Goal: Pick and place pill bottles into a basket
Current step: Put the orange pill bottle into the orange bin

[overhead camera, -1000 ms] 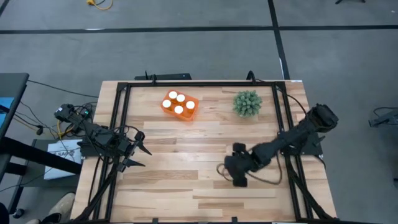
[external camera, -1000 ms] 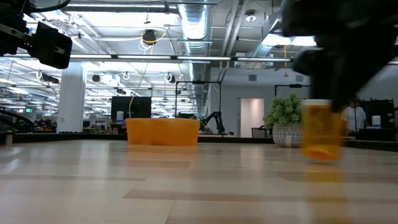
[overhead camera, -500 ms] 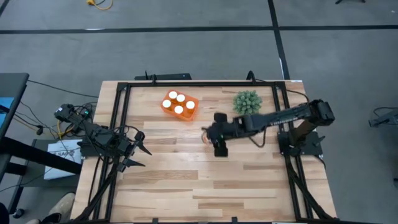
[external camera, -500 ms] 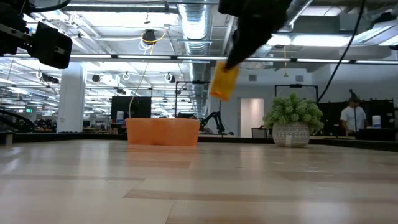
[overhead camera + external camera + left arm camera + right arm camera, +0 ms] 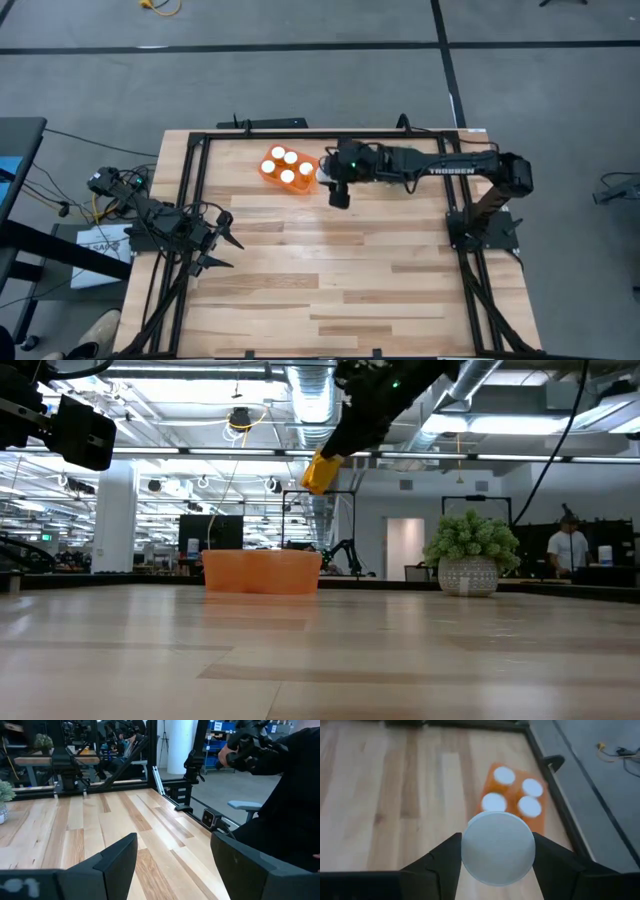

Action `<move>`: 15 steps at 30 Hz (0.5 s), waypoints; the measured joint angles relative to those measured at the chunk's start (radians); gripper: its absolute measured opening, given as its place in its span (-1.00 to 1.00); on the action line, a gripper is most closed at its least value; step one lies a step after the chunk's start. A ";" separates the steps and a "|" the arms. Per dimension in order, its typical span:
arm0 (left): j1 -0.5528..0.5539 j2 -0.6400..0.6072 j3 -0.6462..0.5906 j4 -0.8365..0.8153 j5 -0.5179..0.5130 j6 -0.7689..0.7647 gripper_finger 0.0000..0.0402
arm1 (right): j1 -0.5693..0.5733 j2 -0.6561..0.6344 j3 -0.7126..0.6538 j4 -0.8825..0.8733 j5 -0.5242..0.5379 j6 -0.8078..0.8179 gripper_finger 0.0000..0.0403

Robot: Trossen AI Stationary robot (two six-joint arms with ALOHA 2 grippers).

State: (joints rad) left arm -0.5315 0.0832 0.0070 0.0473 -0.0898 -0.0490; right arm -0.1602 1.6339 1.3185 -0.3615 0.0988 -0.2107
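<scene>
The orange basket (image 5: 290, 168) stands at the table's far left-centre and holds several white-capped pill bottles (image 5: 512, 795). My right gripper (image 5: 331, 184) is just right of the basket, high above the table, and is shut on one more orange pill bottle (image 5: 320, 472). Its white cap (image 5: 498, 847) shows in the right wrist view. My left gripper (image 5: 226, 242) waits open and empty at the table's left edge; its fingers also show in the left wrist view (image 5: 170, 855). My right gripper pinches the pill bottle between its two fingers (image 5: 445, 865), on opposite sides near the white cap (image 5: 470, 851). The arm reaches in from the table's right. The bottle hangs tilted below the fingers (image 5: 318, 478), lifted clear of the table and above the basket's rim height.
A green spiky plant in a pot (image 5: 470, 555) stands at the far right, behind my right arm. A dark frame (image 5: 200, 150) runs around the table. A person in dark clothing (image 5: 285, 795) is beside the table's left side; another person (image 5: 570, 546) stands far behind.
My right gripper has carried the pill bottle from low over the table's near right part up and toward the far left, ending beside the basket. The bottle has risen high above the wood and tipped from upright to slanted.
</scene>
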 joint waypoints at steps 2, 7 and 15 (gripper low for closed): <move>0.000 0.000 0.000 0.000 0.000 0.000 0.21 | -0.022 0.009 0.000 0.017 -0.025 -0.001 0.02; 0.000 0.000 0.000 0.000 0.000 0.000 0.21 | -0.057 0.072 -0.002 0.056 -0.079 0.000 0.00; 0.000 0.001 0.000 0.000 -0.001 0.000 0.21 | -0.071 0.224 0.096 0.069 -0.128 -0.007 0.04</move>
State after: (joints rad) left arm -0.5316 0.0840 0.0069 0.0475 -0.0906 -0.0490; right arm -0.2310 1.8582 1.4146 -0.2921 -0.0288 -0.2179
